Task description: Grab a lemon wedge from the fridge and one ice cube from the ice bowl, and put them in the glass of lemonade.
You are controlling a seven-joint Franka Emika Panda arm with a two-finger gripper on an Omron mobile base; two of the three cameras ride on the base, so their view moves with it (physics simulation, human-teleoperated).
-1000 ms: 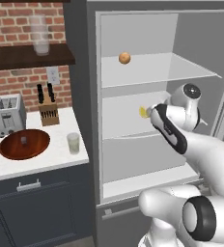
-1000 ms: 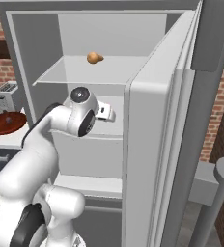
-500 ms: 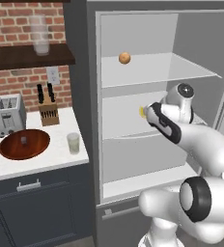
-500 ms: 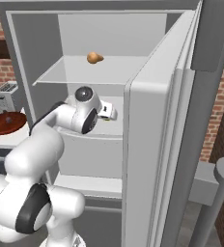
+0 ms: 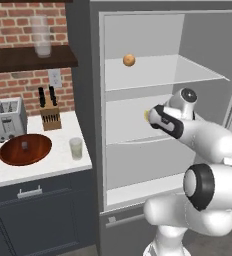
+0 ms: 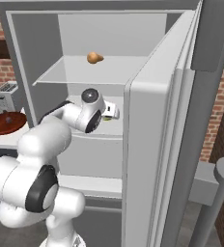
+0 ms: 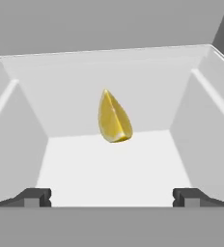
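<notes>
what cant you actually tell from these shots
- Lemon wedge: left base view, mostly hidden behind the open pincer.
- Ice bowl: its contents show as one tiny speck, too small to identify.
- Ice bowl, right base view: cut off by the frame edge.

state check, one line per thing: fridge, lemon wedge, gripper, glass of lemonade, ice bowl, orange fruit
fridge: door open, interior exposed.
lemon wedge: on the middle shelf, not gripped, ahead of the fingertips.
gripper: open, empty, inside the fridge and aimed at the wedge.
glass of lemonade: upright on the counter, holds liquid.
ice bowl: on the counter, one cube in it.
orange fruit: on the top shelf, untouched.
</notes>
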